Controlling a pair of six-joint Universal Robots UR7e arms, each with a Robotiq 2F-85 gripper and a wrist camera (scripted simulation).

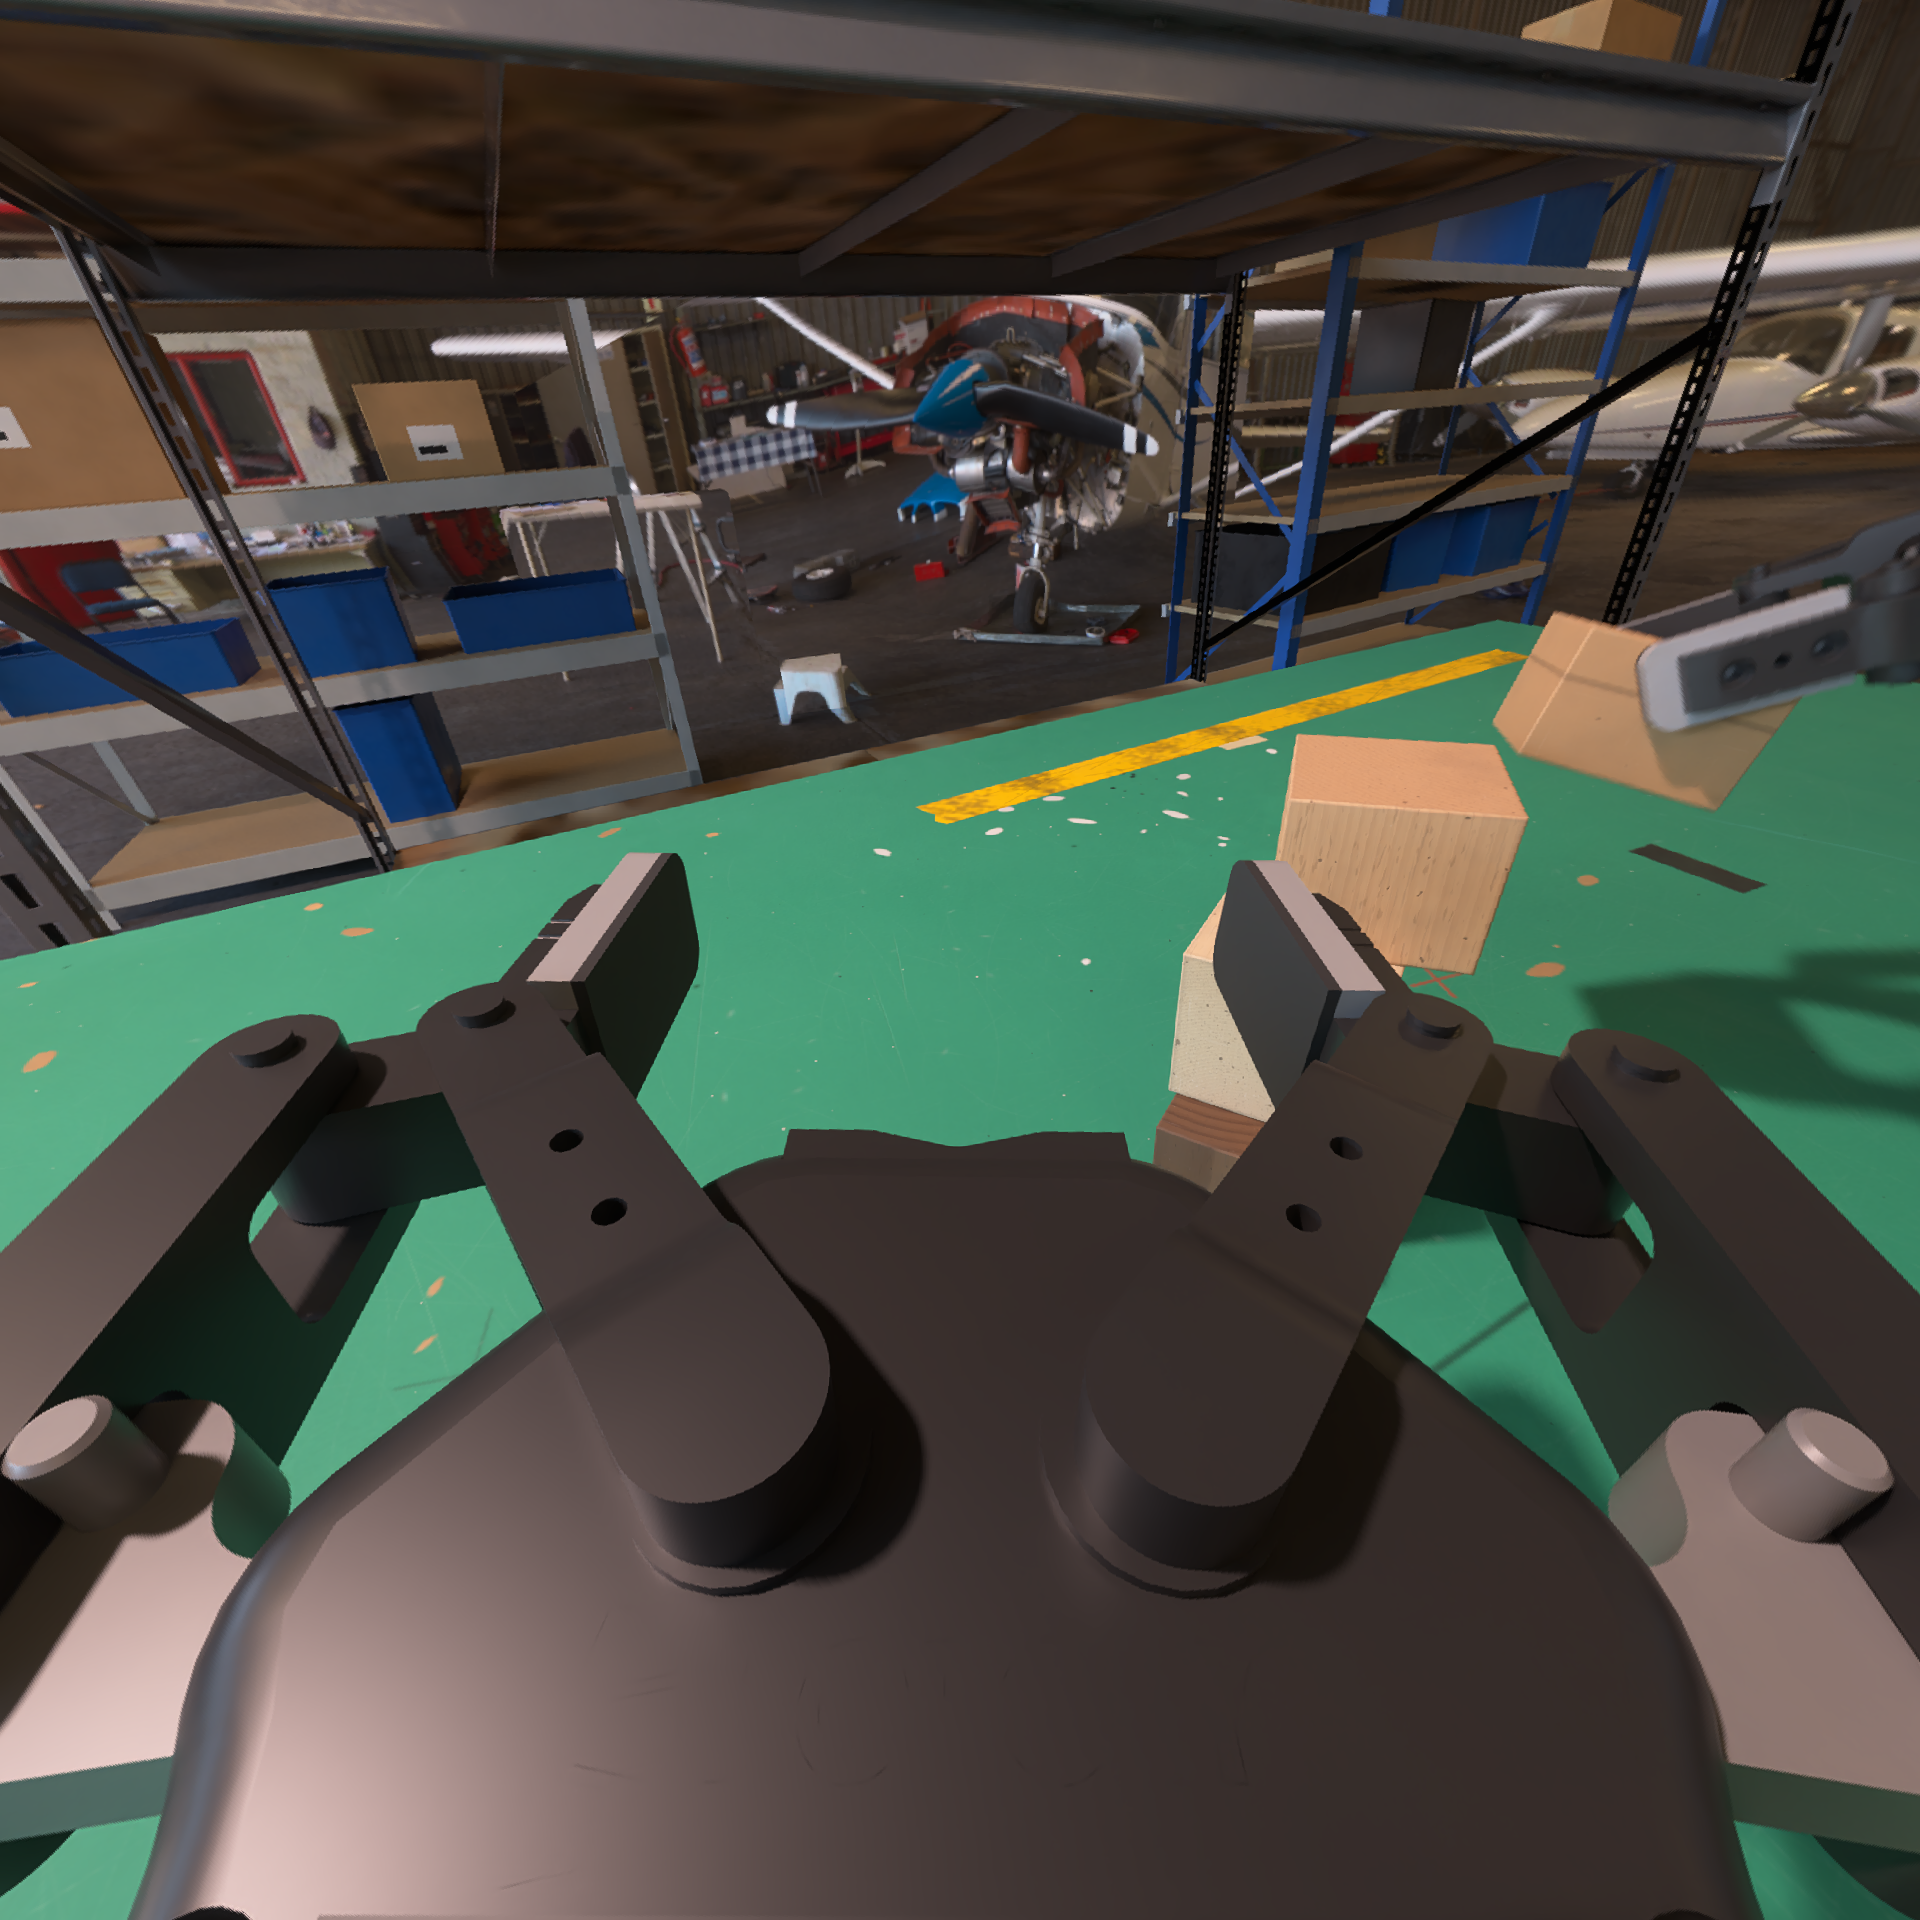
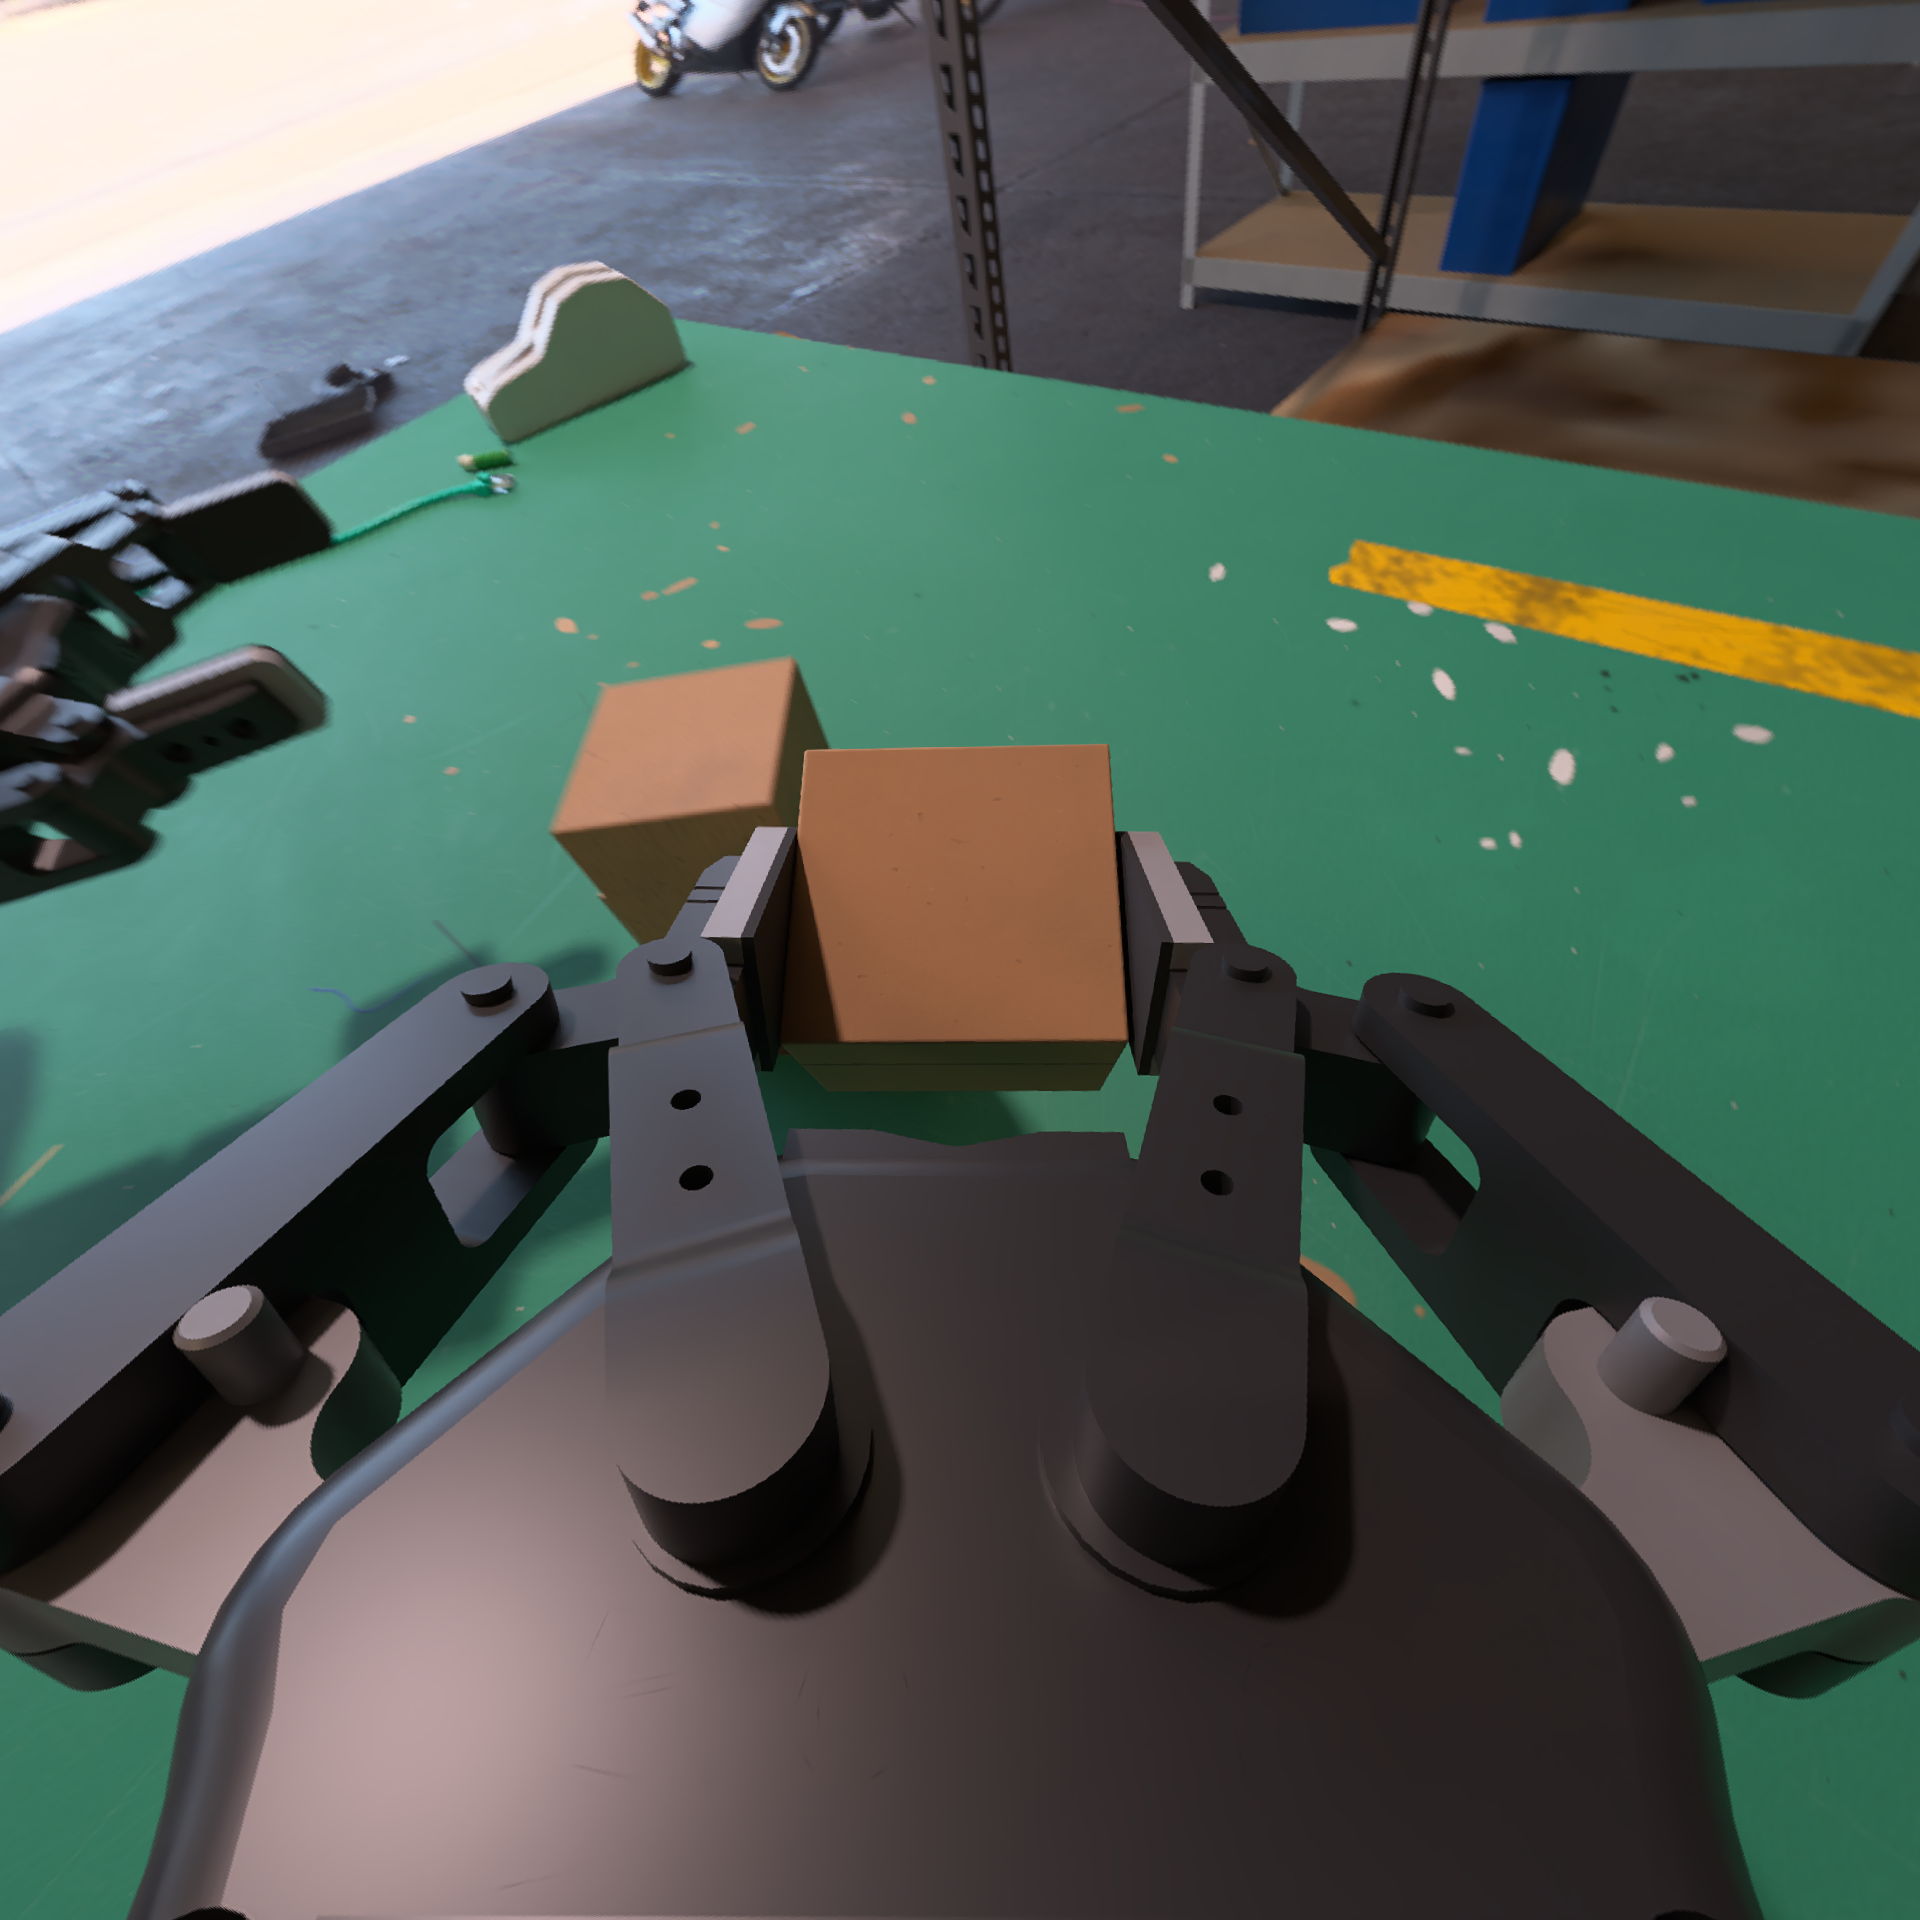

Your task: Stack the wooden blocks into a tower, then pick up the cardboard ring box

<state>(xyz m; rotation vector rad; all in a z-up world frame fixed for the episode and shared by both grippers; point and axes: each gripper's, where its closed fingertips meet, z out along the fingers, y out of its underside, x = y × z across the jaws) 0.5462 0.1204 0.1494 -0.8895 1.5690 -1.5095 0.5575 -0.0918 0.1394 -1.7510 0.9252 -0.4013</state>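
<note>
I see the cardboard ring box (image 2: 961,899) pinched between my right gripper's (image 2: 956,914) two pads, lifted clear of the green bench (image 2: 1039,540) toward its middle. Just behind it a light wooden block (image 2: 675,774) rests on top of the tower; from the left wrist view that block (image 1: 1397,847) stands on a pale block (image 1: 1210,1049) set on a darker one (image 1: 1195,1153). My left gripper (image 1: 961,935) hangs spread wide, holding nothing. A yellow stripe (image 1: 1205,743) runs along the far edge.
</note>
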